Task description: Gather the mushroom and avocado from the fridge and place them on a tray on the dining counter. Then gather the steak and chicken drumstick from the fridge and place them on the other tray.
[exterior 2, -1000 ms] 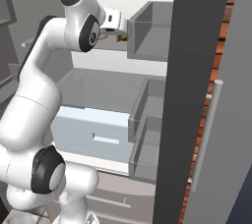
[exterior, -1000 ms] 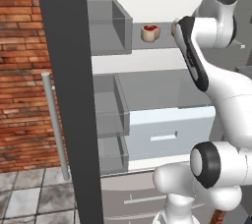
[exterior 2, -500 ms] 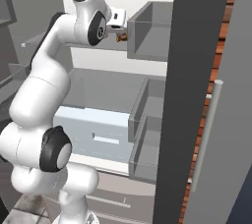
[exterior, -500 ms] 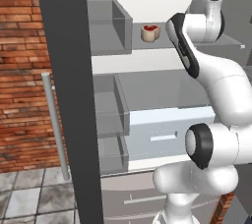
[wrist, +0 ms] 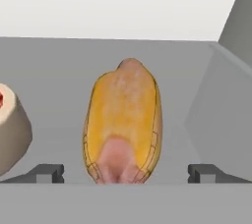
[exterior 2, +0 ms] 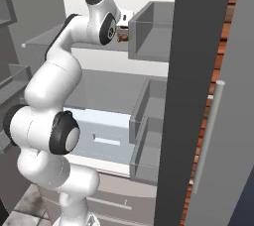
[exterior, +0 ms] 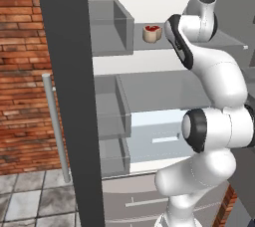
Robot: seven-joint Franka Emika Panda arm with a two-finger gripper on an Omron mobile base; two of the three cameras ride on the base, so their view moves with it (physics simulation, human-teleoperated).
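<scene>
Up on the top shelf (exterior: 219,39) of the fridge (exterior: 64,96), the arm reaches in with its gripper (wrist: 126,173) spread wide, the two dark finger tips (wrist: 47,172) standing well apart on either side of the chicken drumstick (wrist: 124,122). In the hand view the drumstick is an orange-tan, elongated lump lying flat on that grey shelf, pale pink at its near end, and it sits squarely between the tips without either one touching it. Just beside the drumstick, off to its left in the hand view, the steak (wrist: 12,132) rests on the same shelf: a pale, fatty-sided chunk with a bit of red on top. From the left base view the steak (exterior: 152,32) shows clearly as a small red-topped piece next to the arm's upper link, with the grey door bin (exterior: 112,27) on its far side. From the right base view the hand is tucked against another grey door bin (exterior 2: 151,29), and a small tan scrap of the drumstick (exterior 2: 121,35) peeks out beside it. Below the shelf sits a pale blue drawer (exterior 2: 99,133).
</scene>
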